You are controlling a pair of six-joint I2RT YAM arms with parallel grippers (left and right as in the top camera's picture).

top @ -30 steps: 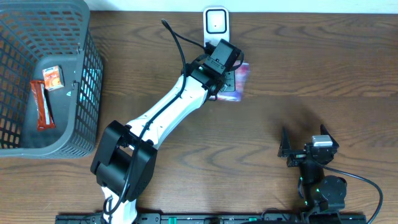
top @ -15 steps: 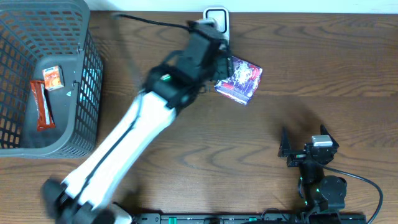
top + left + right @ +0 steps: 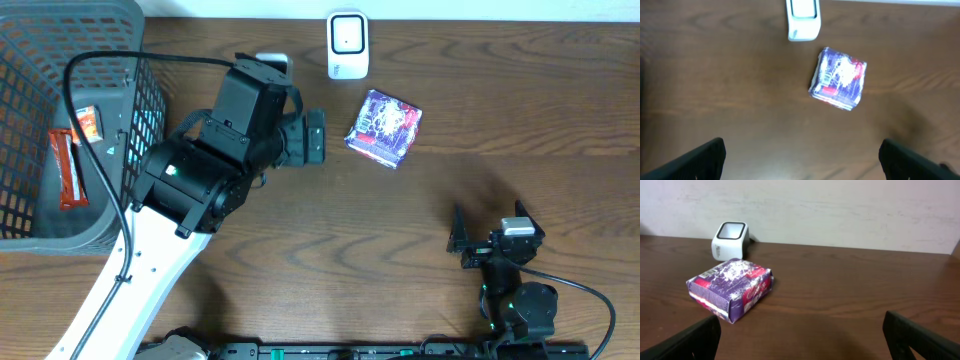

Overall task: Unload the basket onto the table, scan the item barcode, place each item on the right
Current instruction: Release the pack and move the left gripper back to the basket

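Plainly the left claw, jaws apart and empty, is nearer; the purple packet lies rightward, near the scanner.

No print can be read: the purple packet's white and red markings are too blurred.

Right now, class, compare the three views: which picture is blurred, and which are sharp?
Left wrist view: blurred all over, the purple packet and white scanner soft-edged, print unreadable. Right wrist view: sharp, the purple packet's edges and the wood grain crisp. Overhead view: sharp too, the basket mesh clearly resolved.
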